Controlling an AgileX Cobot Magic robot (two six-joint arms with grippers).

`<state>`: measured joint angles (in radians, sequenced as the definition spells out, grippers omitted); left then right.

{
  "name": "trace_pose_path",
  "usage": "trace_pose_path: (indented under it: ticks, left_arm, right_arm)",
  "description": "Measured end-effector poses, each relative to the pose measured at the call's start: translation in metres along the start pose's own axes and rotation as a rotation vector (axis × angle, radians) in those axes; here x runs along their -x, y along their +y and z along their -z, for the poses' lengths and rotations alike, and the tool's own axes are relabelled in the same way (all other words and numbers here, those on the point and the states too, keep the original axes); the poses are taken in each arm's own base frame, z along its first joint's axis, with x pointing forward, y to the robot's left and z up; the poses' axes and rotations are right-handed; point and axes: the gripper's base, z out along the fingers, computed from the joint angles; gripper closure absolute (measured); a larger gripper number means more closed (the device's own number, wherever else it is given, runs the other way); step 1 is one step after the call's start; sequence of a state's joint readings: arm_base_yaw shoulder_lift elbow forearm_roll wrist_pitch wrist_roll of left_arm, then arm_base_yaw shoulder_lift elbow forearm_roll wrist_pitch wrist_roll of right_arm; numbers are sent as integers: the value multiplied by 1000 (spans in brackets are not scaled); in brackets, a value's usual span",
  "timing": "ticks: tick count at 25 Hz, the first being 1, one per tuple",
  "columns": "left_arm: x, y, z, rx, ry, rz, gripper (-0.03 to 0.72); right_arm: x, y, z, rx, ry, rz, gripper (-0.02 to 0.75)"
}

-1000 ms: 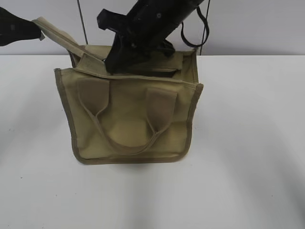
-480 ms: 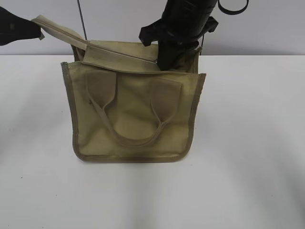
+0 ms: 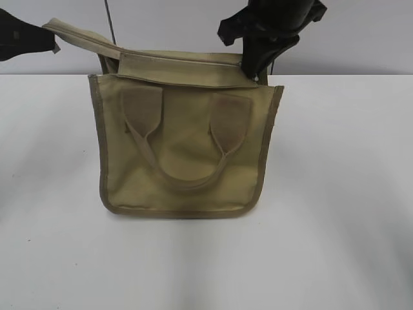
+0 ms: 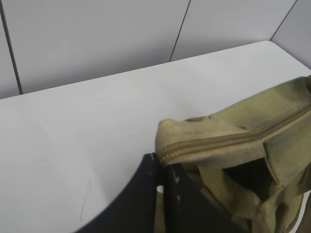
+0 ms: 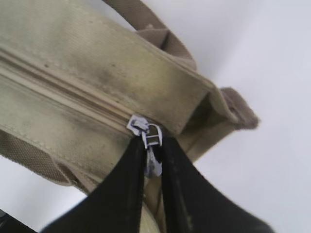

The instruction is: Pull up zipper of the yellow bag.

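Observation:
The yellow bag (image 3: 181, 155) stands upright mid-table, one looped handle facing me. Its zipper (image 3: 184, 71) runs shut along the top as far as the right end. My right gripper (image 3: 255, 68) is at the bag's top right corner, shut on the silver zipper pull (image 5: 153, 150), with the slider (image 5: 138, 124) just ahead of the fingertips. My left gripper (image 3: 48, 42) is at the upper left, shut on the zipper's fabric end tab (image 4: 167, 145) and holding it stretched out and raised. The closed zipper (image 4: 228, 141) also shows in the left wrist view.
The white table (image 3: 335, 194) spreads around the bag on all sides. A grey panelled wall (image 3: 361, 32) stands behind the table.
My right gripper moved right along the bag's top with the pull, from left of centre to the right corner. The zipper closed behind it and the bag straightened. The left gripper held still.

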<state>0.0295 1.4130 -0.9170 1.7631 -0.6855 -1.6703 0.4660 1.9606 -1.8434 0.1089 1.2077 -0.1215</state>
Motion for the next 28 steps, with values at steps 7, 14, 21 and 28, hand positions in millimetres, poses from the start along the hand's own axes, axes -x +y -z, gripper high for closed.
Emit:
trace_pose_path:
  ticks: [7, 14, 21, 28]
  left_arm:
    - [0, -1, 0, -12, 0, 1, 691]
    - [0, -2, 0, -22, 1, 1, 648]
    - [-10, -3, -1, -34, 25, 92, 249]
    - [-65, -3, -4, 20, 151, 289, 258]
  right_arm:
    - [-2, -16, 15, 27, -36, -64, 669]
    - [-2, -15, 15, 49, -37, -72, 641]
    - [-3, -18, 19, 61, -45, -68, 332]
    - [-7, -15, 47, 39, -102, -53, 288]
